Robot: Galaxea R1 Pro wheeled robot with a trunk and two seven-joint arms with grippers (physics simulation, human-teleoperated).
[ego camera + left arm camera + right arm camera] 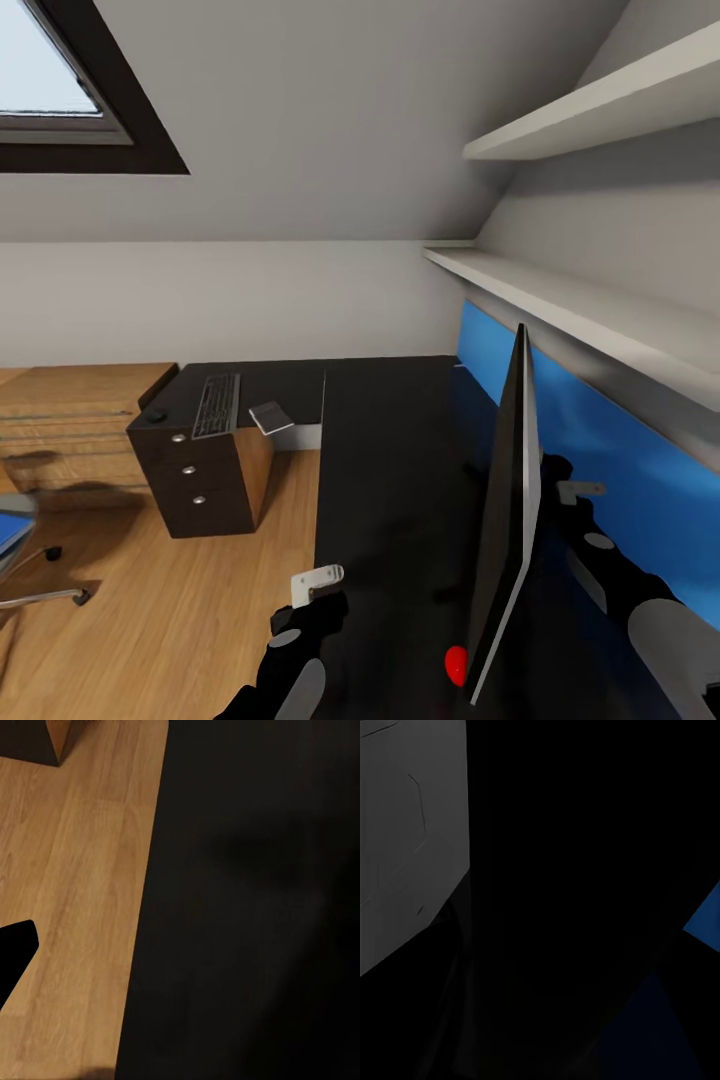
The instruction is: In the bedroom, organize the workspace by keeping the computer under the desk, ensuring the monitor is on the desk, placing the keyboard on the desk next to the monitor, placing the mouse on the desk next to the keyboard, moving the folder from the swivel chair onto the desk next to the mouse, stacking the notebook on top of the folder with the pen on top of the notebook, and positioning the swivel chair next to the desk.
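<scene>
Left gripper (318, 583): pale grey fingers show at the near edge of the worktop, over the line where dark top meets floor; whether they stand apart or together I cannot tell. Nothing is visibly held.
Left arm: black, jointed, rising from the lower edge of the head view towards the worktop's edge.
Right gripper (580, 490): pale grey, behind the monitor, close to its back face; I cannot tell how its fingers stand, nor whether it touches the panel.
Right arm: black with grey bands, reaching along between the monitor and the blue wall panel (620, 450).
Thin dark flat monitor (508, 500): upright on the worktop, seen edge-on, near the wall side; its grey back (405, 840) shows in the right wrist view.
Black L-shaped worktop (390, 470): runs from the robot towards the far wall, then turns left.
Grey-keyed black keyboard (216, 405): lying flat on the far left wing of the worktop, above the dark drawer unit (195, 480).
Small black mouse (156, 415): just left of the keyboard.
Small grey flat item (271, 416): tilted, right of the keyboard; what it is I cannot make out.
Swivel chair (25, 560): on the wooden floor (180, 620), well apart from the worktop, with something blue on its seat.
Red blob (456, 664): near the monitor's foot.
</scene>
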